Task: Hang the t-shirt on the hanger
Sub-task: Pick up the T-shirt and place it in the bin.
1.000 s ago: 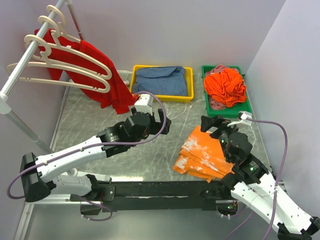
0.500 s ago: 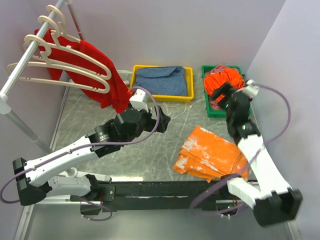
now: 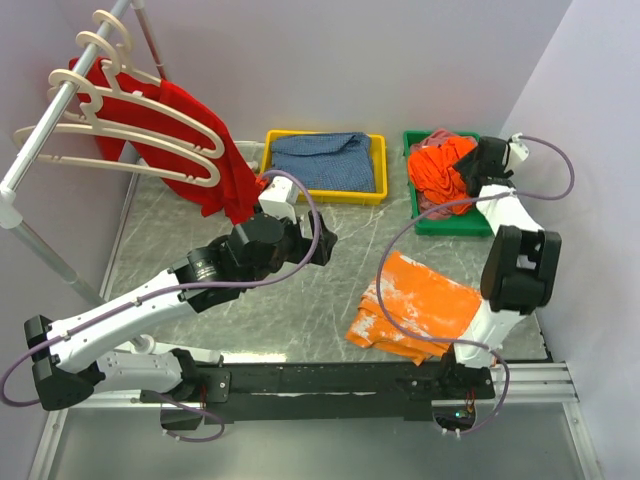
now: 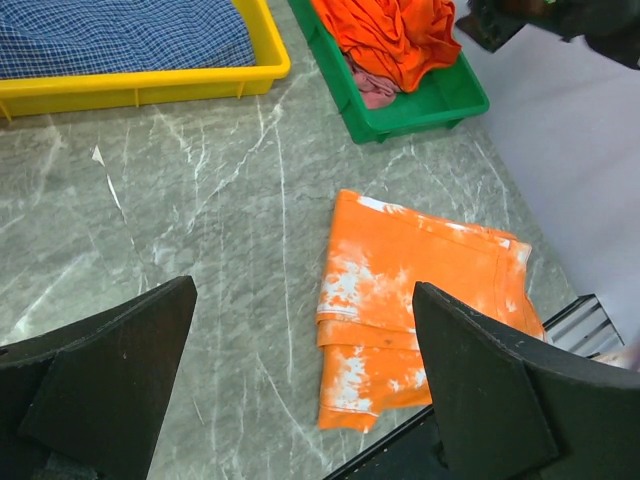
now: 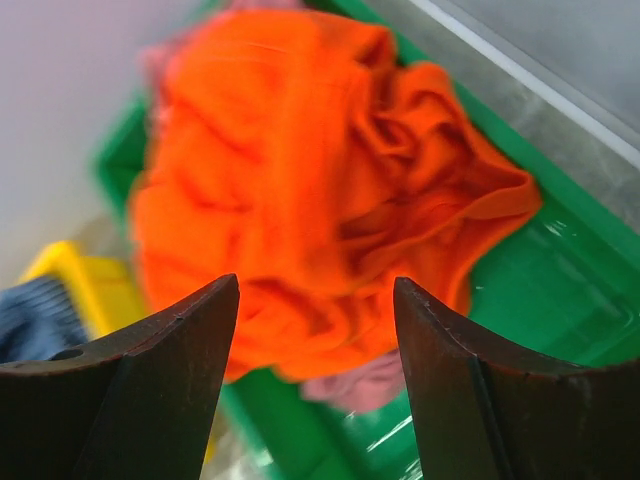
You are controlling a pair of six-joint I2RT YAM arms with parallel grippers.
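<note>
The bright orange-red t-shirt [image 3: 445, 165] [image 4: 385, 35] [image 5: 300, 150] lies crumpled in the green bin [image 3: 450, 225] [image 5: 560, 260] at the back right. My right gripper [image 3: 478, 165] [image 5: 316, 285] hovers just above the bin's right side, open, with the t-shirt beyond its tips and nothing between them. Several cream hangers [image 3: 150, 140] hang on the rail at the far left. My left gripper [image 3: 322, 243] [image 4: 304, 290] is open and empty above the table's middle.
A darker red t-shirt [image 3: 215, 160] hangs on one hanger. A yellow bin [image 3: 325, 195] [image 4: 150, 85] holds blue checked cloth. A flat light-orange cloth with white smudges [image 3: 420, 305] [image 4: 420, 290] lies front right. Pink cloth [image 5: 360, 385] shows under the t-shirt.
The right arm has swung from over the flat orange cloth back to the green bin, and its jaws have narrowed a little. The left arm has shifted only slightly.
</note>
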